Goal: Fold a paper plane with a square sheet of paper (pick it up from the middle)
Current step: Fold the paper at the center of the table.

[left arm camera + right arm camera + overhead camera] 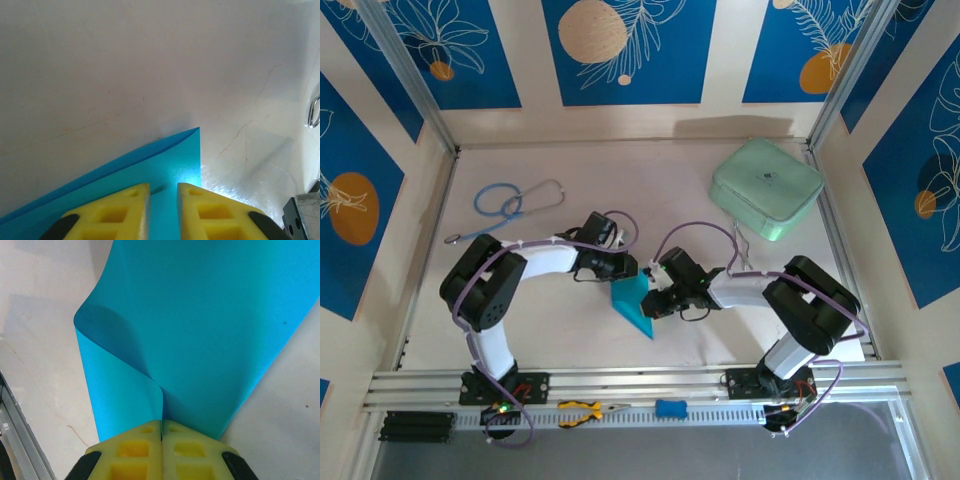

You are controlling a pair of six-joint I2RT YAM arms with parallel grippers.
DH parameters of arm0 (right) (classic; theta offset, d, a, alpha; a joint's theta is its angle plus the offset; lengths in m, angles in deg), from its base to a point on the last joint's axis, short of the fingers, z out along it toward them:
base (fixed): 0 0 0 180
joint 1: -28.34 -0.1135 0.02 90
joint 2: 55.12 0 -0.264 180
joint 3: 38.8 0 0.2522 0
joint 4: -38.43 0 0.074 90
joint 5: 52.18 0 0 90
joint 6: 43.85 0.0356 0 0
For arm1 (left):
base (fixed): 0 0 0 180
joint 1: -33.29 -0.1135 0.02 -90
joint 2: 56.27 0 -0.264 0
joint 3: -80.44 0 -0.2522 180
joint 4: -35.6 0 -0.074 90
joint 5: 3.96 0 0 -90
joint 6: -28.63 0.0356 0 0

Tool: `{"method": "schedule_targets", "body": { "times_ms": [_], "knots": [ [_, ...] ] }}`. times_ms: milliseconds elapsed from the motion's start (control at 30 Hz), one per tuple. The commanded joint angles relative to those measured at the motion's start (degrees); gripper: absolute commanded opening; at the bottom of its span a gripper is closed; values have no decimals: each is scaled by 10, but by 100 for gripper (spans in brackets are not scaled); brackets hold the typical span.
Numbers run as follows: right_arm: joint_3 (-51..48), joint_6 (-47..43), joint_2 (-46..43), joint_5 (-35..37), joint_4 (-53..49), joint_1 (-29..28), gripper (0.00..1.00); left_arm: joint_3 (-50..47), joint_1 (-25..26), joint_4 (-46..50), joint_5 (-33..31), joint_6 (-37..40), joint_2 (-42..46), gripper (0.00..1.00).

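The square sheet of paper [638, 302] is bright cyan and partly folded, and it sits mid-table between both grippers. My right gripper [656, 292] is shut on the paper [210, 330], pinching a raised fold between its yellow fingertips [161, 427]; the sheet curls up and away from the pinch. My left gripper [631, 271] is at the sheet's far-left edge. In the left wrist view its yellow fingers [163, 192] stand a little apart, with the paper [165, 160] showing through the gap. A pointed corner of the sheet lies ahead of them.
A mint-green case [765, 188] sits at the back right and a blue-tubed stethoscope [510, 205] at the back left. Yellow pliers [585, 410] and a small blue block [670, 408] lie on the front rail. A metal ring [314, 112] shows at the right edge of the left wrist view.
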Motion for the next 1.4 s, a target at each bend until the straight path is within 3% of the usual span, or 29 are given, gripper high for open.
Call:
{"method": "schedule_targets", "body": {
  "times_ms": [0, 200, 533, 900, 1133, 1367],
  "knots": [
    [-12, 5, 11, -3, 2, 2, 5, -9, 4, 17, -30, 4, 51, 26],
    [-14, 5, 10, -10, 11, 10, 5, -76, 3, -5, -60, -27, 130, 25],
    [-26, 9, 8, -23, 30, 27, 5, -232, 45, -174, -50, -139, 242, 10],
    [-26, 11, 10, -25, 30, 31, 5, -301, 108, -329, -88, -212, 201, 8],
    [-25, 11, 13, -26, 30, 31, 5, -311, 123, -369, -94, -231, 159, 7],
    [-24, 9, 13, -25, 29, 31, 5, -326, 124, -364, -101, -231, 171, 9]
  ]
}}
